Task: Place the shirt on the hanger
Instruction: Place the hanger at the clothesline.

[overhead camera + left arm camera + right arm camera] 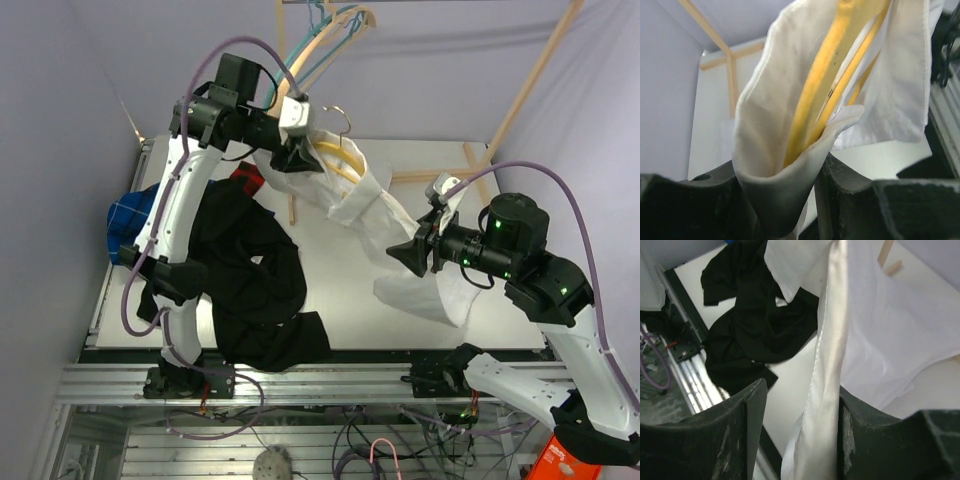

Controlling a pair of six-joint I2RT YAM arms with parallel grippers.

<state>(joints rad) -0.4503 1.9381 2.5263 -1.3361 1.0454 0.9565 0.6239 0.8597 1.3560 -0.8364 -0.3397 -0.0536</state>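
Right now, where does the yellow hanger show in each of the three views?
Top external: upper centre, yellow hanger inside the white shirt.
Left wrist: centre, yellow hanger running down into the shirt's fold.
Right wrist: not in view.
Shared landmark: white shirt, in all three views.

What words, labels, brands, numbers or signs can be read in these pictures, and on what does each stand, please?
No text is readable in any view.
On the hanger: a small dark mark, too small to read.
On the orange object: pale marks, too blurred to read.
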